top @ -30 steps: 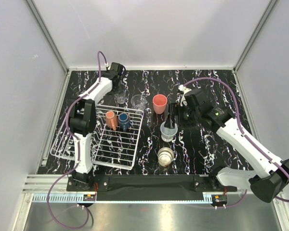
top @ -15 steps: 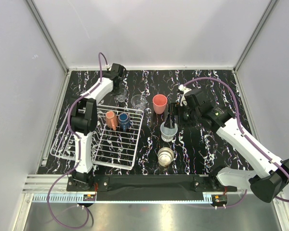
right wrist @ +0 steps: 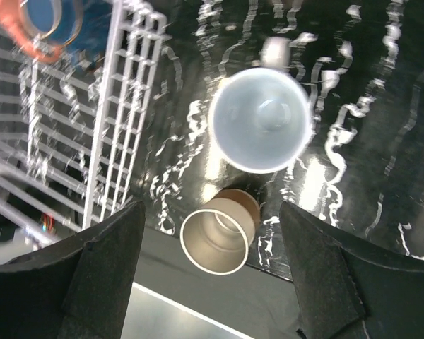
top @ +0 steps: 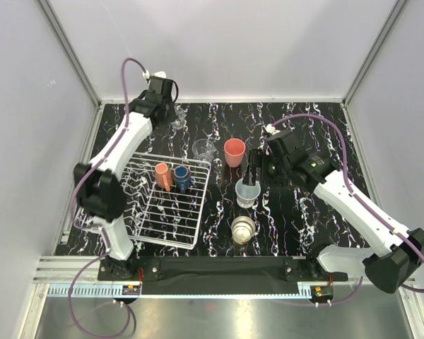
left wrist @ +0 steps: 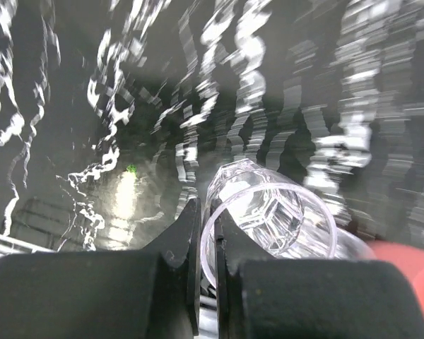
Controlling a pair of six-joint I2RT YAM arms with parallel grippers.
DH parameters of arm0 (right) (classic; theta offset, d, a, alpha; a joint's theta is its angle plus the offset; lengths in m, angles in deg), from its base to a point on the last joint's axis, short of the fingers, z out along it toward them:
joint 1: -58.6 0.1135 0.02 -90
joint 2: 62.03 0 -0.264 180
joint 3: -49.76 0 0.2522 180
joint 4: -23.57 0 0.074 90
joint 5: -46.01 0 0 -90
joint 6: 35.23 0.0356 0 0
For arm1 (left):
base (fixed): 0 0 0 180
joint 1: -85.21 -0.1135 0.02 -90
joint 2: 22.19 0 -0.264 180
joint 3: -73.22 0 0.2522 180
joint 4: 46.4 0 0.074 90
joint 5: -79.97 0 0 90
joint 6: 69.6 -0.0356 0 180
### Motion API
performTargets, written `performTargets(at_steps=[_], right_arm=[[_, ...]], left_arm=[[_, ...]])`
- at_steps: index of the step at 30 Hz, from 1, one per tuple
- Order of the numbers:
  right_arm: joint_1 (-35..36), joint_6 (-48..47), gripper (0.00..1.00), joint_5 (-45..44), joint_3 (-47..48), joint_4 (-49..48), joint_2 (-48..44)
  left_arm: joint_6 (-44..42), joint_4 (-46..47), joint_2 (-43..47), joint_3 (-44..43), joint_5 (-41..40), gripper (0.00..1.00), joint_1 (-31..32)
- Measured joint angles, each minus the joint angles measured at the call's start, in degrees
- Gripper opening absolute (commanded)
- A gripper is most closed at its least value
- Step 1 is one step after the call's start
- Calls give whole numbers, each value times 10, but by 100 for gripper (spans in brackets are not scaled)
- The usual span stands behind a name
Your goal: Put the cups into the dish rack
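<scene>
You have seven cups and one rack in view: four cups stand loose on the table (top: 291,220), two sit in the rack, and one is in a gripper. Nearest you is the beige cup (top: 243,229), upright on the table just right of the rack (top: 171,220). Behind it stands the pale mug (top: 247,193), upright and mouth up. Your right gripper (top: 252,171) hangs over this mug's far side with its fingers (right wrist: 106,268) spread wide and nothing between them. From that wrist the mug shows ahead of the fingertips and the beige cup lower down in the gap. In the rack's far right corner the salmon mug (top: 162,176) and the blue cup (top: 181,178) lean side by side, close together. Beyond the rack's far edge the loose glass (top: 203,150) stands on the table, with the red tumbler (top: 234,152) just to its right. Farthest of all, at the table's far left, your left gripper (top: 171,113) is pinched narrow on the wall of the held glass (left wrist: 268,219), one finger (left wrist: 184,236) outside the rim and the other inside. The glass is tilted, well apart from the rack.
</scene>
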Motion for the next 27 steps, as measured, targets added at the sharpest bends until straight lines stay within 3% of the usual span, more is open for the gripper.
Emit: performTargets(at_steps=[5, 9, 12, 18, 27], right_arm=[[-17, 47, 81, -61, 0, 25, 0], [-130, 69, 76, -79, -24, 41, -23], [-270, 69, 77, -92, -48, 58, -68], [-411, 28, 79, -83, -34, 92, -115], [-457, -4, 79, -8, -44, 100, -119]], left_arm=[[-2, 7, 138, 12, -10, 0, 106], [0, 5, 194, 32, -2, 0, 228], [7, -1, 194, 43, -1, 0, 295], [31, -14, 163, 67, 5, 0, 408], [60, -6, 54, 61, 26, 0, 531]])
